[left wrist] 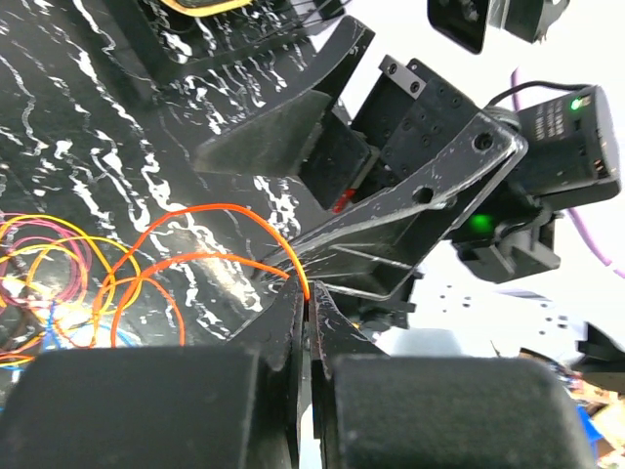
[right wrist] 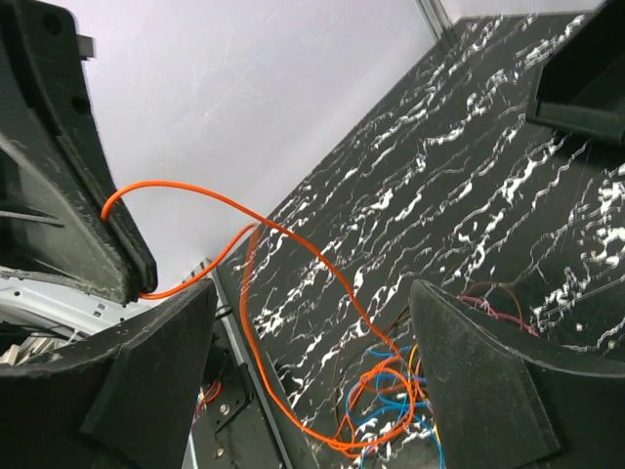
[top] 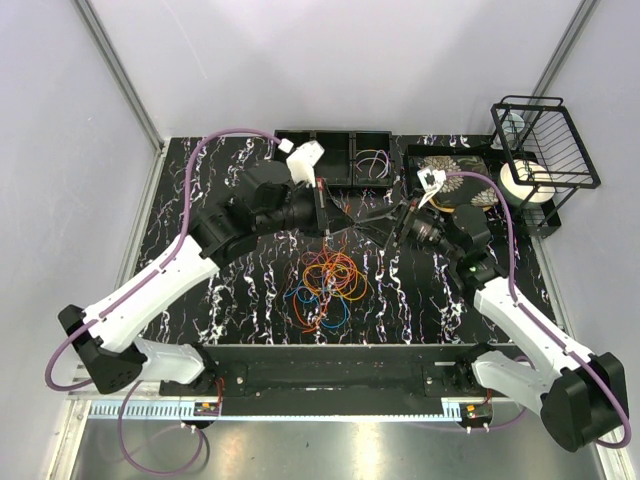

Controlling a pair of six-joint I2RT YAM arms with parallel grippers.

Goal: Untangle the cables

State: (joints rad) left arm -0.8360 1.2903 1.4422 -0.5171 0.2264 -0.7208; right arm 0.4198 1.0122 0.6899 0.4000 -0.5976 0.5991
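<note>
The cables [top: 328, 285] lie in a tangle of orange, red, yellow, pink and blue loops in the middle of the black marbled table [top: 250, 290]. My left gripper [top: 335, 222] hovers behind the tangle. It is shut on one orange cable [left wrist: 210, 208] at its tips [left wrist: 308, 293], and that cable runs down into the pile [left wrist: 59, 283]. My right gripper [top: 388, 230] faces it closely, open and empty. In the right wrist view the open gripper [right wrist: 312, 366] frames the orange cable [right wrist: 293, 244], which hangs from the left gripper's fingers [right wrist: 107, 234] to the pile [right wrist: 400, 410].
A black compartment tray [top: 335, 150] stands at the back, with a few loops in its right section [top: 372, 160]. A patterned dish [top: 455, 172], a black wire rack [top: 545, 145] and a white roll [top: 525, 183] are at the back right.
</note>
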